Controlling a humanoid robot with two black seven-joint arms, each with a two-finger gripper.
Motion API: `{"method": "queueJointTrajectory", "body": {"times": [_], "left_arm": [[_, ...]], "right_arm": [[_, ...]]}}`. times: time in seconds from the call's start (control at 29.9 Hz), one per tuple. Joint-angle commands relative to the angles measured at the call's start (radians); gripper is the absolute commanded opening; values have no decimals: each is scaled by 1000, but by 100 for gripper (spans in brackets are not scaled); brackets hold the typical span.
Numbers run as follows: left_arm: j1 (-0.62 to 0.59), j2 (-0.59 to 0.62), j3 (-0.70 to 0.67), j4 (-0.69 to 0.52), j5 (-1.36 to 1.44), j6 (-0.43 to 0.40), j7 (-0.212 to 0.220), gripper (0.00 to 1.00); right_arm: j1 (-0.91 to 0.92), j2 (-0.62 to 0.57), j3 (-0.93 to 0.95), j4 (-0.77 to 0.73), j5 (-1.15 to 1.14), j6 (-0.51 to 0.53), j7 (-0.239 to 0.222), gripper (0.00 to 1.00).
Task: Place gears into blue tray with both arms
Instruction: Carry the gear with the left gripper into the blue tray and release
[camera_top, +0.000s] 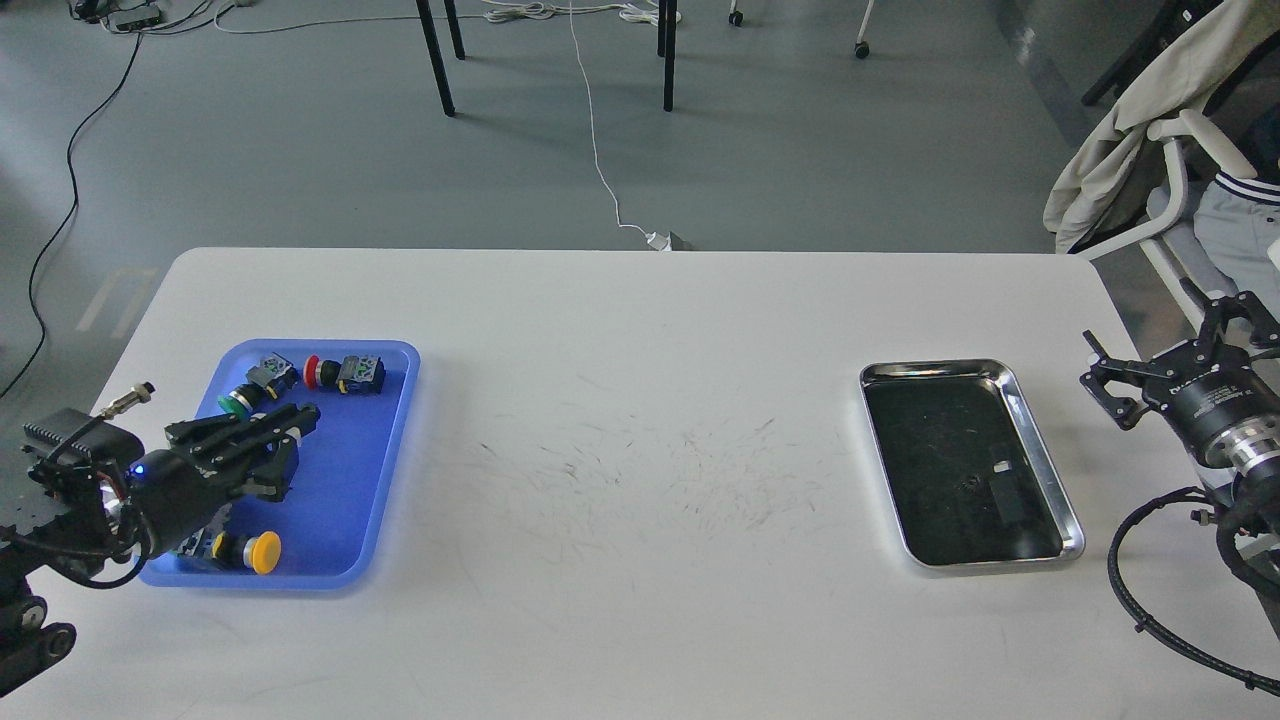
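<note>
The blue tray (350, 480) lies at the table's left. My left gripper (305, 415) hovers over the tray's middle, reaching in from the left edge, its two fingers drawn together. A tiny dark gear seems pinched at the tips, though it hardly stands out from the black fingers. No other gear shows on the table. My right gripper (1160, 340) stands open off the table's right edge, nothing between its fingers, to the right of the steel tray.
Push-buttons with green (237, 400), red (335, 372) and yellow (262, 552) caps lie in the blue tray. A shiny steel tray (940, 367) with a dark inside sits at the right. A chair with a draped jacket (1130, 130) stands beyond the right edge.
</note>
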Motion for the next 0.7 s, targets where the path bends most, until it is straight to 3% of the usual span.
{"method": "queueJointTrajectory", "body": {"times": [0.0,0.3,0.57,0.67], "left_arm": [[10,-47,5,82,-16,14,-15,5],[5,-116,3,159,-16,15,-24,19],[-6,-127,2,165,-16,20,-22,52],[-10,-121,-1,153,-14,23,-24,75]], "right_arm": [[0,-6,1,6,0,0,-1,98],[0,-9,1,6,0,0,-1,98],[2,-9,3,18,0,0,-1,98],[6,-9,3,20,0,0,0,98]]}}
